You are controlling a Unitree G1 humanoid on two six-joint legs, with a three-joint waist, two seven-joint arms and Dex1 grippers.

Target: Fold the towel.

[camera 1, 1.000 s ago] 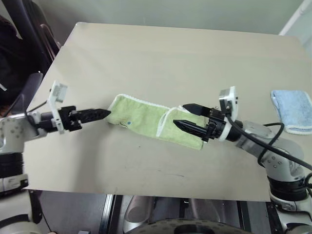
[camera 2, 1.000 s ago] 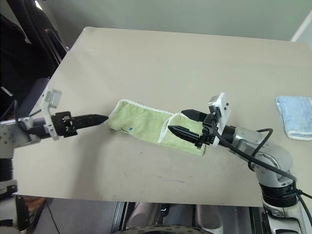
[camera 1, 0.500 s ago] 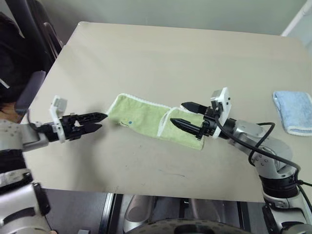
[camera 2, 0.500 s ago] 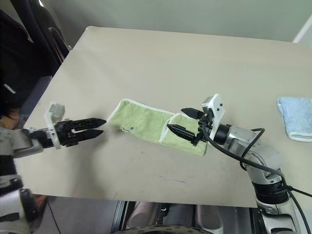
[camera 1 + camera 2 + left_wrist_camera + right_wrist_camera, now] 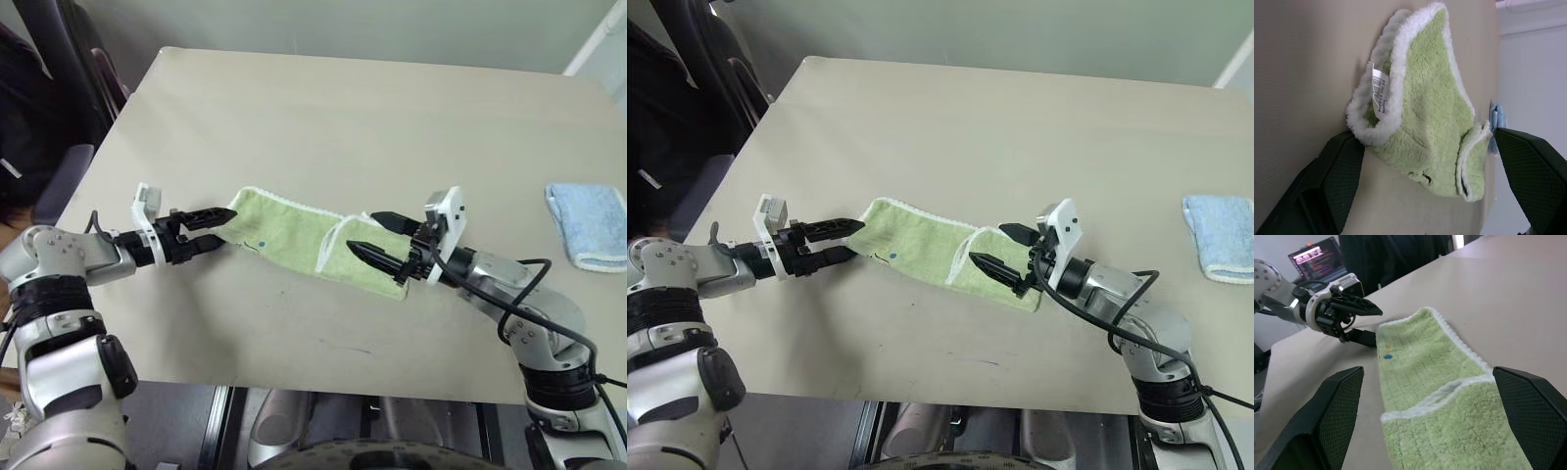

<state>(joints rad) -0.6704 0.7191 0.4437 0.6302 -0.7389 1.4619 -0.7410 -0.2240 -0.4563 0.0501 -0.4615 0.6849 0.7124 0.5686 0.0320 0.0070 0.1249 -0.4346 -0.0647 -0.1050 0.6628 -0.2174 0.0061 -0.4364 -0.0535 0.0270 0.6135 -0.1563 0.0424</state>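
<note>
I had both pincers spread wide, empty: left pincer (image 5: 214, 229) straddling the towel (image 5: 294, 238) end, right pincer (image 5: 376, 238) over its fold

towel mid-table, grippers at both ends

towel (image 5: 313, 243) lies on table (image 5: 323, 117); left gripper (image 5: 217, 228) at its left end, one finger over the edge, maybe touching. right gripper (image 5: 377, 237) above its folded right end. second towel (image 5: 588, 223) far right.

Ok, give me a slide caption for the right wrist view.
Open right gripper above the partly folded lime-green terry towel, open left gripper at its far end.
</note>
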